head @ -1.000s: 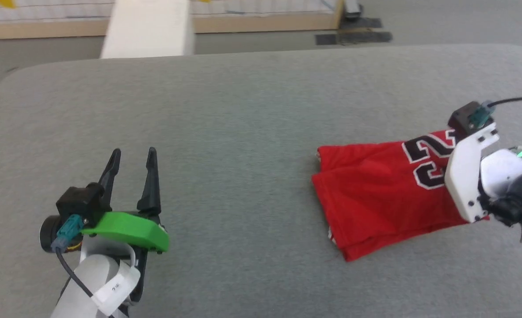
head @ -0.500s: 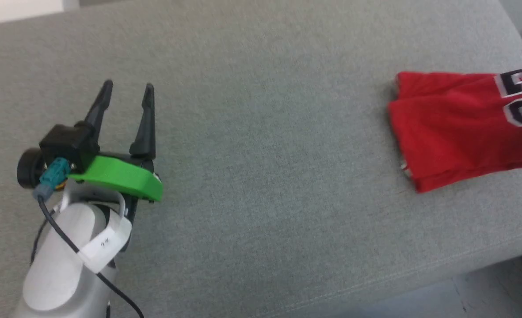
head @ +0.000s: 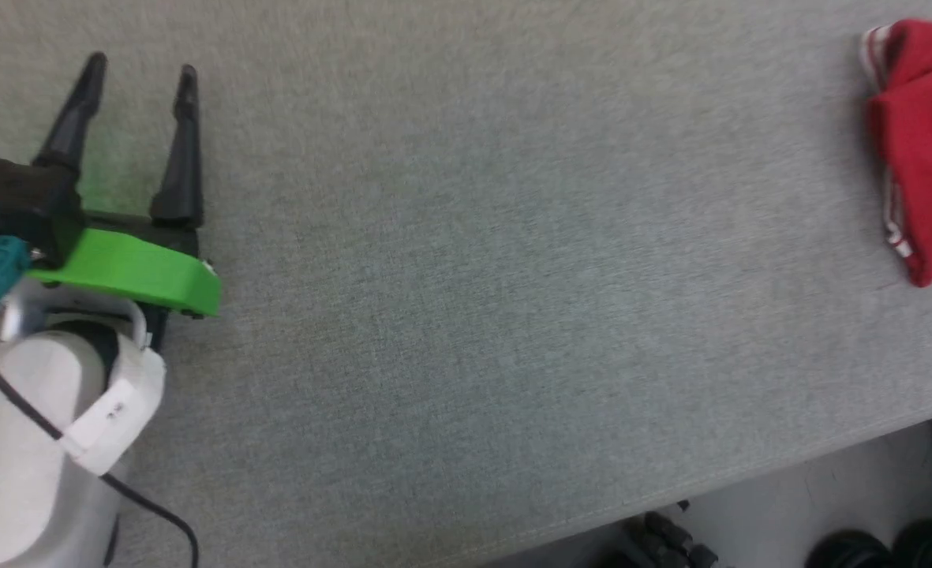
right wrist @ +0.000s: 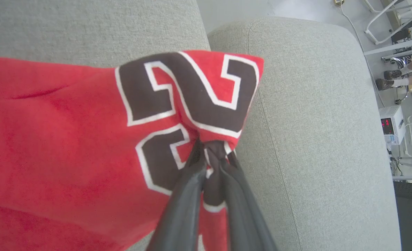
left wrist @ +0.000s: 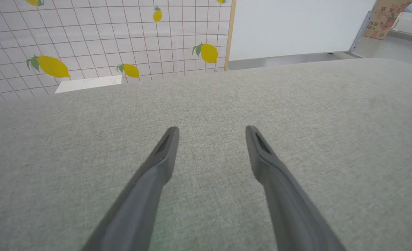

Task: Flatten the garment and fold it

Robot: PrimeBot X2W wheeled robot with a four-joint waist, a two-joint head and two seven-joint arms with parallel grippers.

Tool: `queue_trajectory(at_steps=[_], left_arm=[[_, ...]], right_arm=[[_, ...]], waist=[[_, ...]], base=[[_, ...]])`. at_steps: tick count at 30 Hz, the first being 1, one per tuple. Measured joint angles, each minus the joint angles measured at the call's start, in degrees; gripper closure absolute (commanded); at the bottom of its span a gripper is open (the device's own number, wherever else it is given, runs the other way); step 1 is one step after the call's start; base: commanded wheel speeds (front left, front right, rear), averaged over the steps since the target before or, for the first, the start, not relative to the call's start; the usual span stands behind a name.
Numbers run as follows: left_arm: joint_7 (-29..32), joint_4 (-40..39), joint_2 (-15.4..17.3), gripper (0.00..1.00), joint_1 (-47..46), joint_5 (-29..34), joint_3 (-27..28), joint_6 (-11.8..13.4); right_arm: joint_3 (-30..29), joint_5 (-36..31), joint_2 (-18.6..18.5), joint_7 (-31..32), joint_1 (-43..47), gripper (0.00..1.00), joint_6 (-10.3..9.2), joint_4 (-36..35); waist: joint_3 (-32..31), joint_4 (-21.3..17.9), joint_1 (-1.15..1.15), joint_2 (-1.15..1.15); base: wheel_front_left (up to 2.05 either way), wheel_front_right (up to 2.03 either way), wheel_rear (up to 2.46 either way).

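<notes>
Pinching shirt (right wrist: 69, 139) at its numeral with right end effector (right wrist: 212, 150), at right end of worktop (head: 473, 276); holding left end effector (head: 140, 72) released, well apart. Pushed to view's edge by head swing and right arm's pull; apparently nearly folded.

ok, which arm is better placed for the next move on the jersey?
Right. The right gripper is shut on the garment at its dark number, so it can likely pull it flat. The left gripper stands open over bare grey surface, well apart from the cloth.

Grey fabric surface (head: 466, 276); red garment (head: 925, 150) resting at right edge
</notes>
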Motion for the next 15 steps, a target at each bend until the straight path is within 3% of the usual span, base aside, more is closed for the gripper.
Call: queue_trajectory(at_steps=[3,4,5,15], left_arm=[[1.31,-2.07,1.12,0.00,0.18,0.03,0.51,0.46],[1.70,-2.79,1.51,0.00,0.19,0.12,0.74,0.51],[1.99,-3.38,1.74,0.00,0.21,0.19,0.88,0.71],[2.80,-4.41,3.03,0.00,1.95,1.00,1.58,1.41]], right_arm=[[-2.30,-3.79,0.92,-2.37,-1.02,1.00,0.00,2.00],[-3.24,-5.02,1.33,-2.79,-1.49,0.77,0.00,2.87],[-4.00,-5.80,1.62,-2.87,-1.84,0.00,0.00,3.47],[-8.61,-11.12,3.85,-8.94,-4.55,0.00,0.00,6.15]], waist=[[2.45,0.01,0.00,0.00],[3.16,-0.02,-0.01,0.00],[3.66,-0.06,0.00,0.00],[3.48,-2.18,-0.01,0.00]], base=[[0.00,0.00,0.00],[0.00,0.00,0.00],[0.00,0.00,0.00],[0.00,0.00,0.00]])
